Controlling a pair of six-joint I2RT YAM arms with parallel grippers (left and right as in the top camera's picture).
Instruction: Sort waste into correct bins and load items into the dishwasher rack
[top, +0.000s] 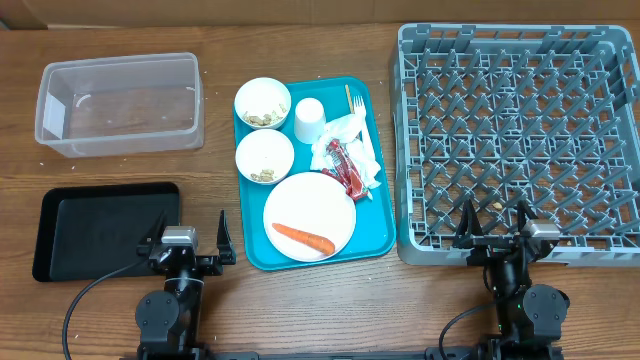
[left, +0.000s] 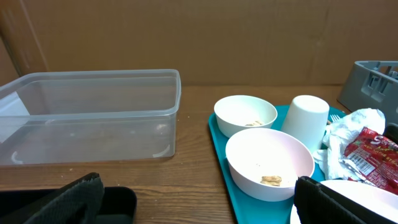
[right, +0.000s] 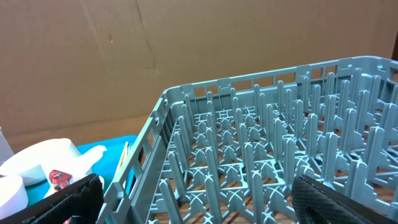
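The carrot (top: 303, 238) lies on the white plate (top: 335, 200) at the near end of the teal tray (top: 378, 242). Behind it on that tray I see a bowl (top: 241, 158) holding crumbs (top: 264, 176), a second bowl (top: 240, 100), a cup (top: 309, 118), napkins (top: 352, 130), a red wrapper (top: 346, 170) and a fork (top: 357, 104). The clear tub (top: 120, 60) sits far left, with the black tray (top: 100, 225) nearer me. My left gripper (top: 190, 232) hangs spread wide and empty between the two trays. My right gripper (top: 496, 222), just as wide and empty, is over the near edge of the rack (top: 410, 150).
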